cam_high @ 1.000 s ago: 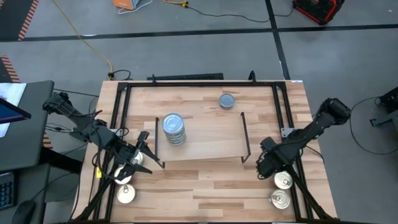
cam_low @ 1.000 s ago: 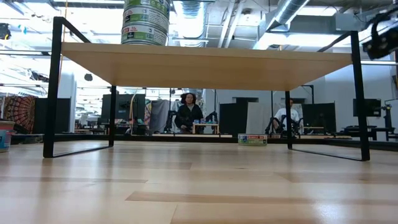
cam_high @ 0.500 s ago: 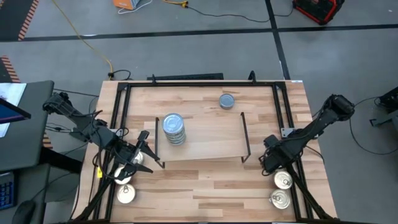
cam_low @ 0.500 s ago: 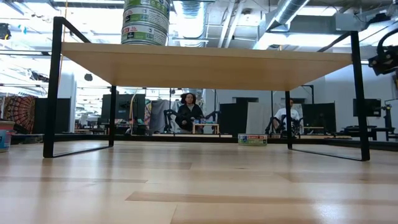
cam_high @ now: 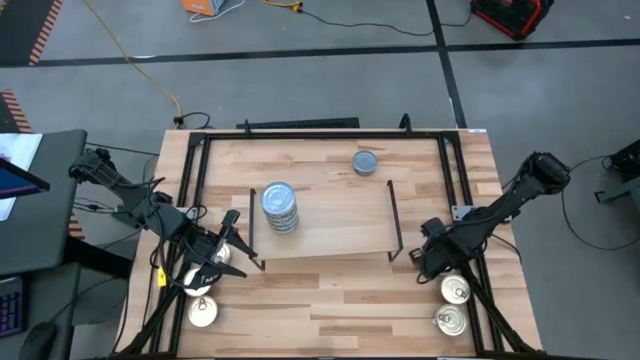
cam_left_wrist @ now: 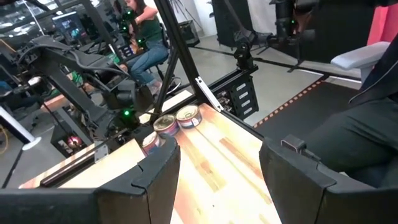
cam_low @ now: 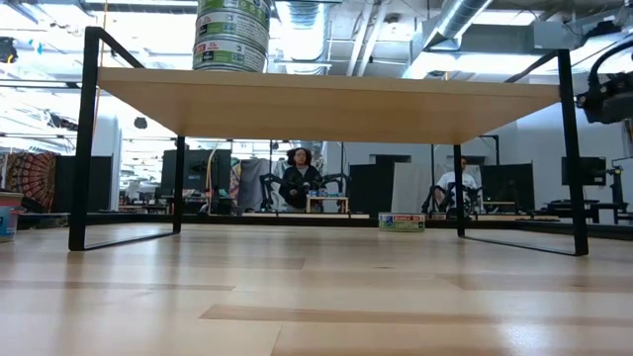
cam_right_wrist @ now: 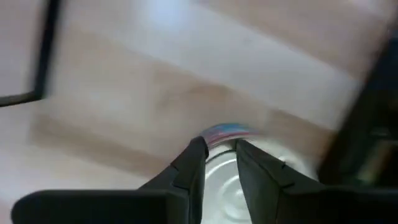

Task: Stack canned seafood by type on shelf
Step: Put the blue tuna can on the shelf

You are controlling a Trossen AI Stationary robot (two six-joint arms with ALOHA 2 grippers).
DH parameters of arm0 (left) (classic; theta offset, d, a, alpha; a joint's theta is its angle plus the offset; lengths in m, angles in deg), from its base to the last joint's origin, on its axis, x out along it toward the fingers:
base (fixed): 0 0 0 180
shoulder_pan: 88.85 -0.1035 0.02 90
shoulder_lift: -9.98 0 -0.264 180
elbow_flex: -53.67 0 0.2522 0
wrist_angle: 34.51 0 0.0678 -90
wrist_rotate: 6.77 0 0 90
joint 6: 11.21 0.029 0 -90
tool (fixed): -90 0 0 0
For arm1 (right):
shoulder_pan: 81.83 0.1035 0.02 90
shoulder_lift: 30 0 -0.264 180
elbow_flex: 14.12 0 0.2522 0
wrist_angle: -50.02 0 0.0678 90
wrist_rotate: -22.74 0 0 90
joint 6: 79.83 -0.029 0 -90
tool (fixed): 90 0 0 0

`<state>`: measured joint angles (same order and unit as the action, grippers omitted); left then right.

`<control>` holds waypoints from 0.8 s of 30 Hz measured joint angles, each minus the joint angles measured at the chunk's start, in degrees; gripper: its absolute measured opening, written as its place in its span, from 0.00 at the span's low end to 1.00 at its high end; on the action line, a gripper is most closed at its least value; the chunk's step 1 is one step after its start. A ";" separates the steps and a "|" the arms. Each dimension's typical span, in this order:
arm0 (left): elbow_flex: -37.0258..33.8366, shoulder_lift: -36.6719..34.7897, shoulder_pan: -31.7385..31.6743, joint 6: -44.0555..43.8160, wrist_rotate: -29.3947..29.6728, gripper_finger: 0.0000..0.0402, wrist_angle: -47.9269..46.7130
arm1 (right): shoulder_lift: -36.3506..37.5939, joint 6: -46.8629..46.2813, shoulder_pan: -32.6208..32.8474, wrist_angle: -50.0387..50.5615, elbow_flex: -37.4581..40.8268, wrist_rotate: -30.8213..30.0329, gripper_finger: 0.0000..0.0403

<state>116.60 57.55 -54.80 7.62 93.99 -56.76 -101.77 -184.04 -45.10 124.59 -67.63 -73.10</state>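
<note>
The shelf (cam_high: 335,225) stands mid-table; its underside shows in the low view (cam_low: 326,104). A stack of blue-grey tins (cam_high: 279,206) rests on the shelf's left part and also shows in the low view (cam_low: 232,35). One blue-grey tin (cam_high: 365,162) lies on the table behind the shelf. My right gripper (cam_high: 435,262) points down over a silver tin (cam_right_wrist: 227,180), its fingers a narrow gap apart (cam_right_wrist: 217,146). Two more silver tins (cam_high: 456,291) (cam_high: 449,321) lie near it. My left gripper (cam_high: 220,252) is open and empty (cam_left_wrist: 219,152) at the front left. My right gripper comes from above at the near rim of the silver tin (cam_right_wrist: 221,134), which lies flat on the table. The picture is blurred, and I cannot tell whether the fingertips touch it.
Three silver tins (cam_high: 200,287) (cam_high: 203,312) lie on the table by my left gripper. A black metal frame (cam_high: 320,135) runs around the tabletop. Bare wood lies in front of the shelf (cam_high: 330,300). People sit in the room beyond the table (cam_low: 300,183).
My right arm has come down toward the silver tins at the front right, as the low view shows. The tins and the stack have stayed where they were.
</note>
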 joint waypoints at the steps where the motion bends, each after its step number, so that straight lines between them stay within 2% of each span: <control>1: 0.00 0.00 0.00 -0.06 -0.01 0.52 -0.06 | -0.42 0.69 -0.02 -2.33 0.04 0.21 0.30; 8: 0.00 0.00 0.00 -0.92 0.04 0.52 -0.76 | -6.01 5.56 1.38 -15.99 -0.88 5.66 0.30; 19: 0.00 0.00 0.00 -1.30 0.22 0.52 -1.17 | -10.41 6.32 4.28 -3.22 -13.96 -0.48 0.27; 24: 0.00 0.00 -0.02 -1.42 0.22 0.52 -1.16 | -12.04 7.43 5.58 9.13 -20.77 -1.60 0.27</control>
<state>116.60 57.55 -54.81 6.20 94.21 -57.92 -113.81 -176.61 -39.52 133.73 -88.40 -74.70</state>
